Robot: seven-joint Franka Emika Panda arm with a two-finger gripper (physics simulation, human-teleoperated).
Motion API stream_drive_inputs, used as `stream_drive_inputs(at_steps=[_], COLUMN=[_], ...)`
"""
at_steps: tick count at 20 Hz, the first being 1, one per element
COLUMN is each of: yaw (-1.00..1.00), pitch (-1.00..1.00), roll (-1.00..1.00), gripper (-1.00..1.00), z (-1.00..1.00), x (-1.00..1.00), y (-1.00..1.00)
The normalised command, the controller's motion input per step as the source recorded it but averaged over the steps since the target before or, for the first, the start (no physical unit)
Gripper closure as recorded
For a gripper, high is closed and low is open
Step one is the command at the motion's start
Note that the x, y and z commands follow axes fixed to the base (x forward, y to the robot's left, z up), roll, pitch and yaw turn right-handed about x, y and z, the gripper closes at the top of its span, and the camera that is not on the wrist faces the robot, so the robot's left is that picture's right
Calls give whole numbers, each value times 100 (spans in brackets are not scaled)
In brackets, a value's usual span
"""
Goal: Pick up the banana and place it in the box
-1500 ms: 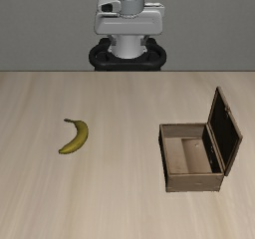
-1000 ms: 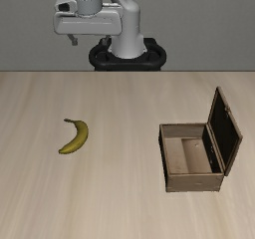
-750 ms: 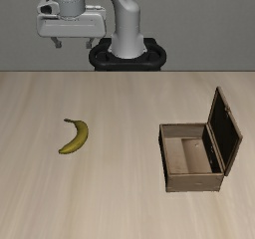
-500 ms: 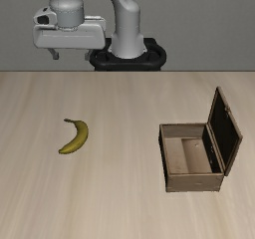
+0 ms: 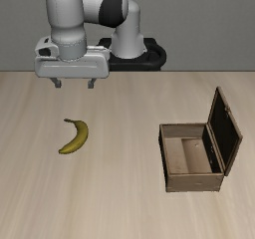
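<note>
Finds gripper (image 5: 75, 84) hovering at 12 o'clock from banana (image 5: 74, 136), jaws spread wide and empty, apparently readied for descent onto it; locates banana flat on table (image 5: 129, 104), at 9 o'clock from open box (image 5: 194, 155).

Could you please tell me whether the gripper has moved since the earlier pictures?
Yes. The gripper has swung from over the robot's base to the exterior view's left and lower, toward the banana.

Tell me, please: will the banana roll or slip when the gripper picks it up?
The banana lies flat on its curved side, so it probably will not roll. Its smooth, tapering skin may slip unless gripped mid-body. Its solid, thick body looks stiff, so it is unlikely to flop.
</note>
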Motion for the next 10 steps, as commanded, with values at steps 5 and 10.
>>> stream_drive_inputs(at_steps=[5,10], yaw=[0,0], pitch=[0,0], roll=[0,0], gripper=[-100,-100], z=[-100,-100], x=[0,0], y=[0,0])
